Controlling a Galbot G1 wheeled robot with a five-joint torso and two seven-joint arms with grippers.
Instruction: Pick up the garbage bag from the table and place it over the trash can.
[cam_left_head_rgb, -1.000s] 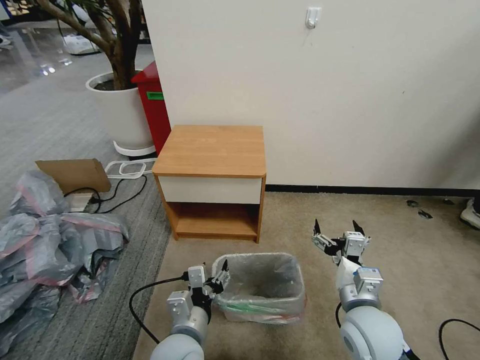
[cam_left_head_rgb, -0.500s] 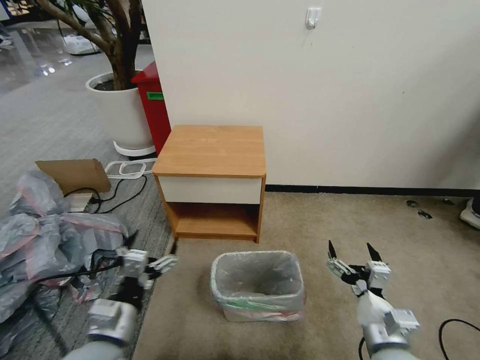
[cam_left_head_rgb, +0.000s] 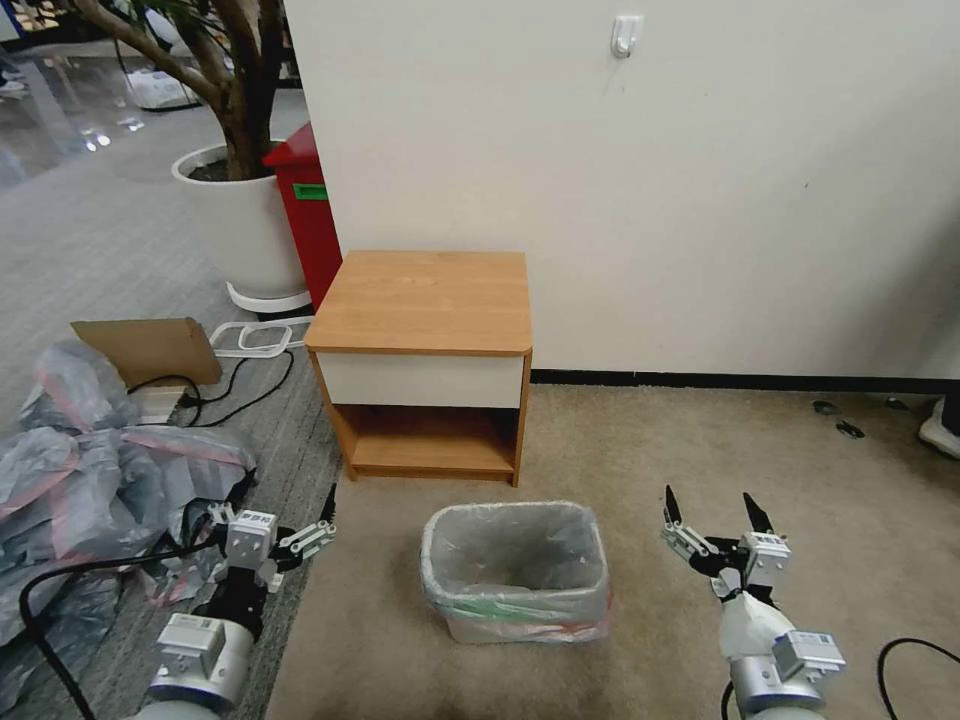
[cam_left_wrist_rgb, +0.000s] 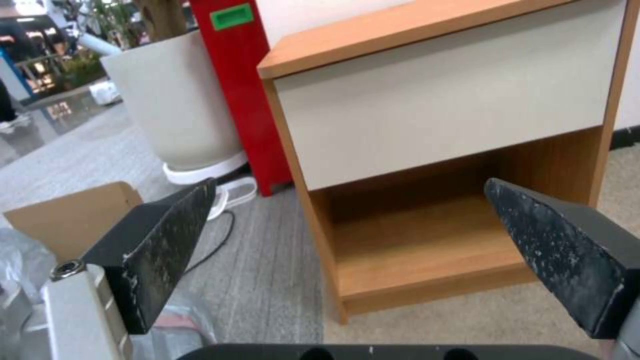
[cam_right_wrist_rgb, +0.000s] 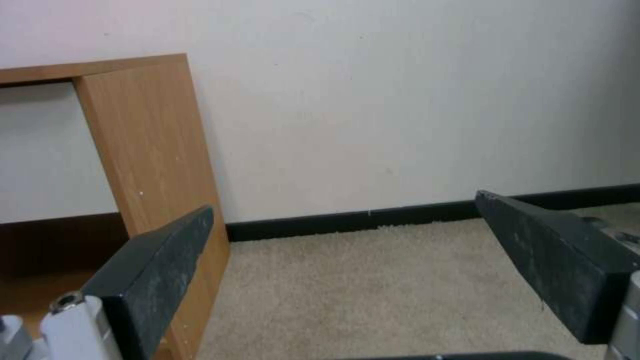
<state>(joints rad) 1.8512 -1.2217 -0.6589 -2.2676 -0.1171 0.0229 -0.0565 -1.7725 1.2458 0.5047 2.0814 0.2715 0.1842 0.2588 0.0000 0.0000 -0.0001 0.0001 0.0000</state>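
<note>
The surface (cam_left_head_rgb: 425, 300) stood bare at the wall. Near it, the trash can (cam_left_head_rgb: 455, 622) wore the garbage bag (cam_left_head_rgb: 515, 550) over its rim. My left claw (cam_left_head_rgb: 272, 533) and right claw (cam_left_head_rgb: 712, 525) flanked it, spread, empty. Risk: loosely seated film could slip inward.

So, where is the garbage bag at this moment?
In the head view the garbage bag lines the trash can on the carpet in front of the table, between the open left gripper and open right gripper.
</note>
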